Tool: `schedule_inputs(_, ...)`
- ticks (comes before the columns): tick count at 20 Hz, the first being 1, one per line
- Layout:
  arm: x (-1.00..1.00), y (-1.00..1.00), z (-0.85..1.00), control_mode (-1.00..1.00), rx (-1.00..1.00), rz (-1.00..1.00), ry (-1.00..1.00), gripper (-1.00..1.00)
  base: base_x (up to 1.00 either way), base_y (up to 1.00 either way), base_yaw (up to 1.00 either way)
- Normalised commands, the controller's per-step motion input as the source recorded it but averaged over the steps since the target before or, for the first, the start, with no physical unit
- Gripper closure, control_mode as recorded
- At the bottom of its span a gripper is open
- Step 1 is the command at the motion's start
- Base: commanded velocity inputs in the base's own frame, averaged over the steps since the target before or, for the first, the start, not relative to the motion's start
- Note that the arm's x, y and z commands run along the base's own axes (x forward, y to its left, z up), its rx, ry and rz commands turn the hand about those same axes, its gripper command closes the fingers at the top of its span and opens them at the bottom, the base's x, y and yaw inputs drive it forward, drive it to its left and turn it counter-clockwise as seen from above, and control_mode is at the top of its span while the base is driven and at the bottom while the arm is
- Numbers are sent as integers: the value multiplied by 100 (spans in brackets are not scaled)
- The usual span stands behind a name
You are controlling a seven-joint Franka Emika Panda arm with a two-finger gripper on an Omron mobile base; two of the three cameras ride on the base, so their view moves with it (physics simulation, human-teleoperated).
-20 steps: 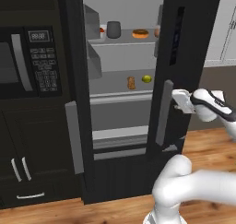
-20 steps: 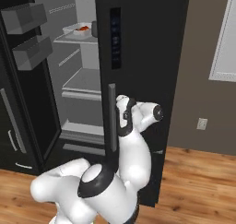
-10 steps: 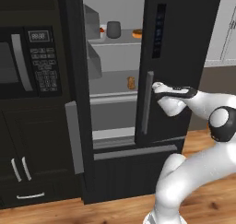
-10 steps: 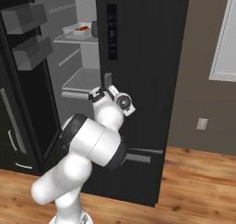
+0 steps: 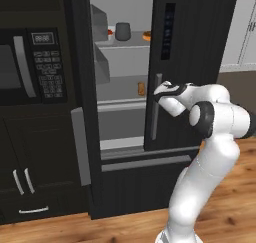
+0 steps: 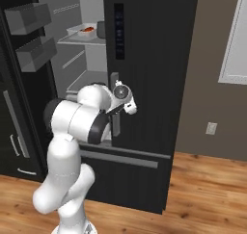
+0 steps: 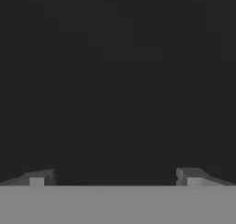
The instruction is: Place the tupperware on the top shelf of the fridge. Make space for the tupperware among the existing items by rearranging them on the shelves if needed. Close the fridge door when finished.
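The black fridge (image 5: 200,47) has its right door swung most of the way in, and a gap still shows the pale interior. My gripper (image 5: 161,89) presses against that door's face beside the grey bar handle (image 5: 156,107). In the hand view the gripper (image 7: 115,177) is open, its fingertips (image 7: 39,179) wide apart with only the dark door ahead. The white tupperware (image 6: 86,31) with red-brown food sits on the top shelf (image 5: 125,44) next to the dark grey jar (image 5: 122,31). A donut (image 5: 146,36) peeks out at the door's edge. A small brown lump (image 5: 141,88) lies on the lower shelf.
The fridge's left door (image 6: 29,35) stands open with grey bins on its inside. A black microwave (image 5: 30,67) and dark cabinets fill the left. The bottom drawer (image 5: 145,162) is below my arm. Wood floor runs along the front and right.
The right fridge door has swung leftward from partly open to nearly shut, and my hand has followed it inward along the handle. The round fruit and lime are now hidden behind the door.
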Motion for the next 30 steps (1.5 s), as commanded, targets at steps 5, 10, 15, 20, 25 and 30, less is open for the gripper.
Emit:
schedule_inputs(5,59,-13,69,-100,2,-5,13,-100,0,0,0)
schedule_inputs(10,-66,2,100,-100,-1,0,-9,-100,0,0,0)
schedule_inputs(15,-52,-2,100,-100,-3,-2,0,-100,0,0,0)
schedule_inputs(20,-24,-54,100,-100,0,-10,-3,-100,0,0,0)
schedule_inputs(25,-39,-26,100,-100,2,-1,0,-100,0,0,0)
schedule_inputs(30,-61,-5,100,-100,33,-1,10,-100,0,0,0)
